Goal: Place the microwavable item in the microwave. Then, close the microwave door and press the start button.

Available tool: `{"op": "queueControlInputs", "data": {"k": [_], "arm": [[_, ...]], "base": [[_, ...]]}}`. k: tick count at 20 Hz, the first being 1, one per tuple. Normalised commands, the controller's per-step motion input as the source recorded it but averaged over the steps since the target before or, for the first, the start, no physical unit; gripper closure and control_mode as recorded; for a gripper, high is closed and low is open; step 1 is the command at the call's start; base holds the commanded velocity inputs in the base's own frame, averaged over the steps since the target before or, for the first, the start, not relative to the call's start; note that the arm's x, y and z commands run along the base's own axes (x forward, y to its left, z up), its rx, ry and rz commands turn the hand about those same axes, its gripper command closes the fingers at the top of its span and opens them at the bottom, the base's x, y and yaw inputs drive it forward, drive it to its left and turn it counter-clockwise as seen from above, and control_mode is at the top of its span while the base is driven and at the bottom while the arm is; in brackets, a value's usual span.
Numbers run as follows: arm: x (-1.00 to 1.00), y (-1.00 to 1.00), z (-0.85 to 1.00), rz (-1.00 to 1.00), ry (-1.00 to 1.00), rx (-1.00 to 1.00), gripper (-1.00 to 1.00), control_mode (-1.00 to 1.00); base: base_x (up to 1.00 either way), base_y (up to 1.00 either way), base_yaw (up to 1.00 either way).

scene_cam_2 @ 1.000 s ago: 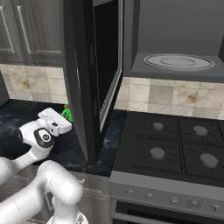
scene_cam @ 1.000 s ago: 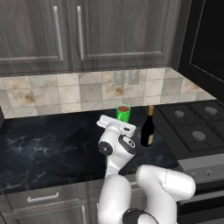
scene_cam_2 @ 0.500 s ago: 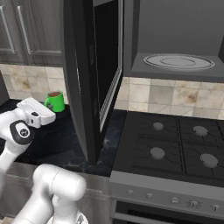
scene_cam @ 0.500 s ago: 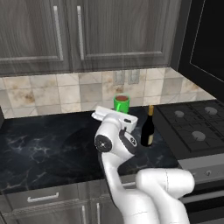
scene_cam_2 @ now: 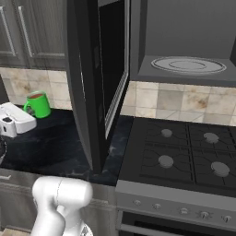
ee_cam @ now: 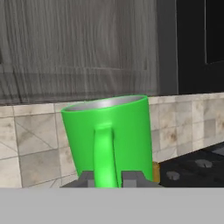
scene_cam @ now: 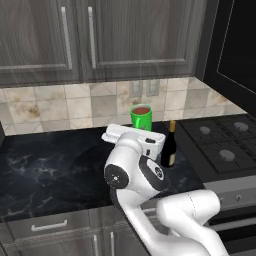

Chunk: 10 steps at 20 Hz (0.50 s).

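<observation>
You see the mug (scene_cam: 141, 117) upright above the surface (scene_cam: 50, 165), held clear of it at the tool (ee_cam: 107, 178), whose fingertips (ee_cam: 132, 178) sit on either side of the handle. In the left base view the bottle (scene_cam: 169, 146) stands on the surface to the right of the mug and nearer to you. The stove (scene_cam_2: 184, 156) lies right of the surface. The microwave (scene_cam_2: 184, 60) hangs above the stove, its turntable (scene_cam_2: 188, 64) inside. The door (scene_cam_2: 99, 73) stands swung open, between the mug on its left and the stove on its right. Cabinets (scene_cam: 75, 40) hang over the surface, left of the microwave.
</observation>
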Motion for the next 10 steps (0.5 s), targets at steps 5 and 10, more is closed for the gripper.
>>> {"op": "queueControlInputs", "data": {"k": [5,10], "arm": [[-0.99,0.03,0.38,-0.06,0.02,-0.02,1.00,-1.00],[-0.63,0.00,0.11,-0.06,0.01,0.00,1.00,-1.00]], "base": [[0.00,0.00,0.00],[0.00,0.00,0.00]]}}
